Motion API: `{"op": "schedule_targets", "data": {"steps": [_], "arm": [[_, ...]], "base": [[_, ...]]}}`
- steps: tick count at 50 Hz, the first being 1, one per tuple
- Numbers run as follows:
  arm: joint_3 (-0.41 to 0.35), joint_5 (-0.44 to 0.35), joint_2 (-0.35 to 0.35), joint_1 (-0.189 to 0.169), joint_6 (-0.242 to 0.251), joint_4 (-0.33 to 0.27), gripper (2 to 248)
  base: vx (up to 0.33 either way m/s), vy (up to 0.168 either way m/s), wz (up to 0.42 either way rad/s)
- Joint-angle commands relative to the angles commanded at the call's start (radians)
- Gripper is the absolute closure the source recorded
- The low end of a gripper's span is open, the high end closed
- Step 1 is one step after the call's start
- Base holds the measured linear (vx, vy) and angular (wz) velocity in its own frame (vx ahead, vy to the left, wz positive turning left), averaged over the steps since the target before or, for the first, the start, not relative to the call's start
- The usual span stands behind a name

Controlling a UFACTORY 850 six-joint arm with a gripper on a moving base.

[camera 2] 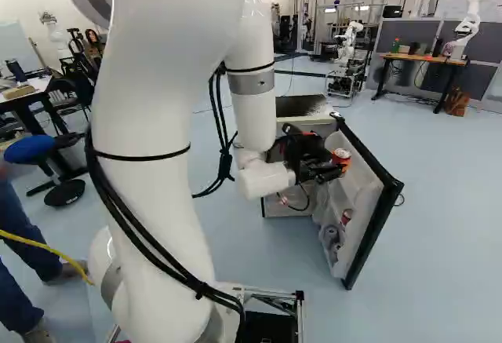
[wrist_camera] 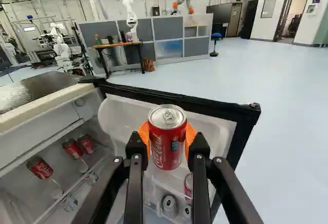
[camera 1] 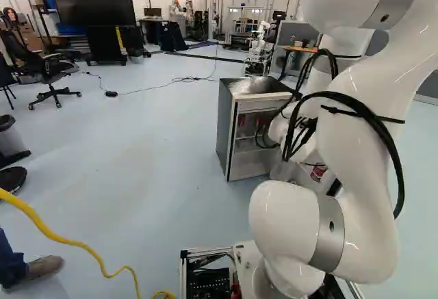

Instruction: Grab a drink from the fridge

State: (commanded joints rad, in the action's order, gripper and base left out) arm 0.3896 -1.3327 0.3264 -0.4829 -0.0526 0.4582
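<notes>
In the right base view my gripper [camera 2: 318, 169] is at the open fridge door [camera 2: 362, 194], by a red can [camera 2: 341, 157]. The wrist view shows the gripper [wrist_camera: 167, 138] shut on that red can [wrist_camera: 167, 144], an orange pad pressed to each side. The can is upright, in front of the door's inner side, above its lower shelf. Whether its bottom touches anything cannot be told. Below it more cans [wrist_camera: 169, 204] stand in the door shelf. Inside the fridge [wrist_camera: 51, 147] several red cans [wrist_camera: 40, 167] lie on a shelf. The fridge [camera 1: 226, 128] stands left of the arm in the left base view.
The fridge door's black edge [wrist_camera: 200, 105] runs just beyond the held can. A desk [camera 2: 416, 60] with another robot [camera 2: 473, 21] stands farther back, beside grey partitions. A yellow cable [camera 1: 75, 243] lies at the left. A person's foot [camera 1: 42, 269] is near the base's left side.
</notes>
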Motion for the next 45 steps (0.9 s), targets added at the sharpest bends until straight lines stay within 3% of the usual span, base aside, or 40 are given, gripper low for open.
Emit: {"op": "schedule_targets", "data": {"steps": [45], "arm": [[-0.029,0.0,-0.05,0.184,0.0,0.0,161]], "base": [[0.0,0.0,0.0]]}}
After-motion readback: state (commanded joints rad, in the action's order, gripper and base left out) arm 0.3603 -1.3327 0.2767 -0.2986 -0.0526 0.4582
